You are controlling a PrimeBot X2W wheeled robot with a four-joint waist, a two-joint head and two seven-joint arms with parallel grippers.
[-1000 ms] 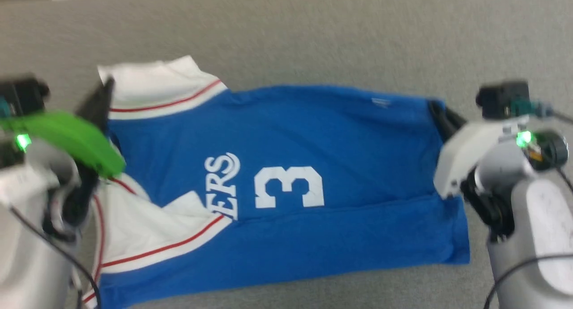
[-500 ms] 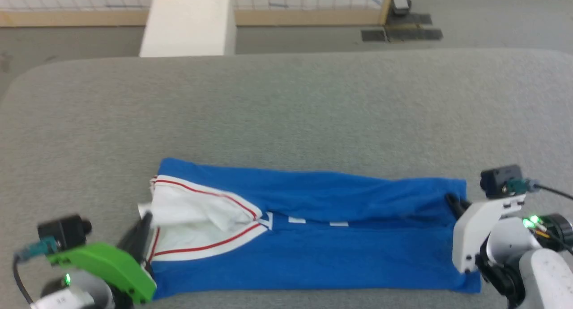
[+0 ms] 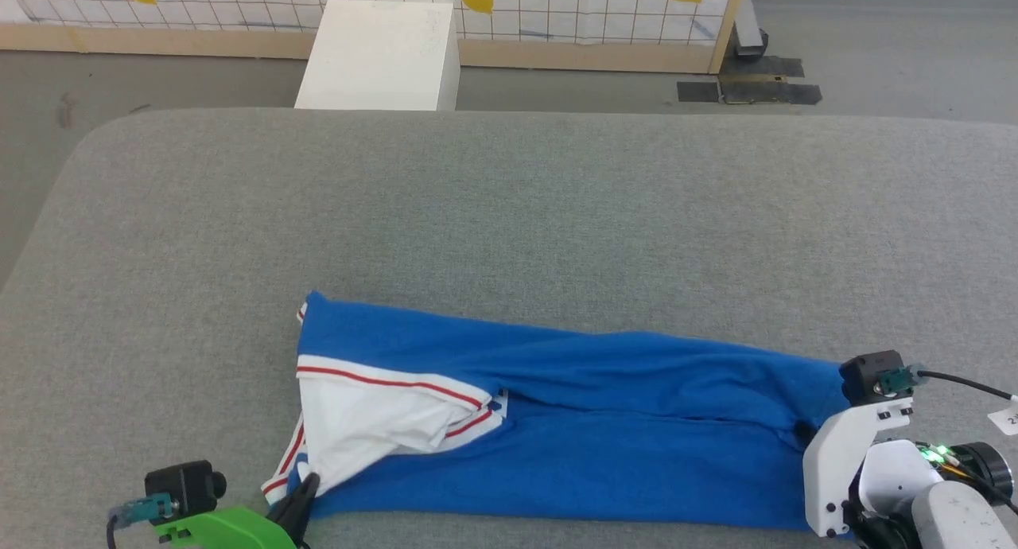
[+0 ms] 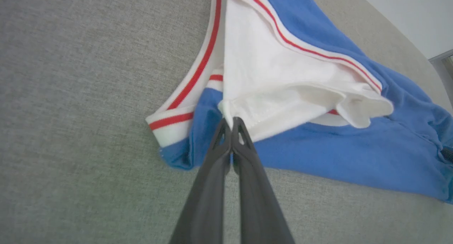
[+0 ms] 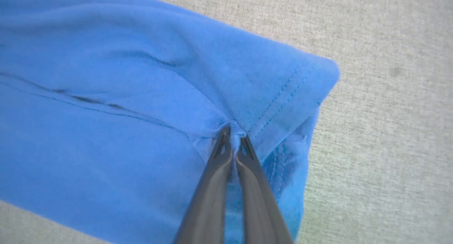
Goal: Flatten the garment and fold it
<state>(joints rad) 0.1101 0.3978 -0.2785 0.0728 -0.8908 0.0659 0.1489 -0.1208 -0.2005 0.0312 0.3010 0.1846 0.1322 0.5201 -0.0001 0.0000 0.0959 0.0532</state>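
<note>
- Head view: the garment (image 3: 636,438) lies on the grey surface (image 3: 509,215), close to the robot's side of it. It stretches long from left to right.
- It is not spread out wide. It looks like a long blue strip with one long side laid over the other, so I think the first fold is made.
- A white sleeve (image 3: 358,422) with red stripes sits on top at the left end. It is bunched and puffy, not flat.
- The left gripper (image 4: 231,123) has its jaws closed tight on the edge of that white sleeve, right where it meets the blue cloth.
- The right gripper (image 5: 233,132) has its jaws closed tight on a pinch of blue cloth at the right end, near the stitched hem.
- Both held ends are low, on the surface or just above it. I cannot tell which.
- The blue strip has a few long wrinkles running through its middle.
- What is left, I think: let go, smooth out the sleeve and the wrinkles, then fold the strip the short way, one end over the other, into a small neat pile.
- My guess is that the job is about half done.
</note>
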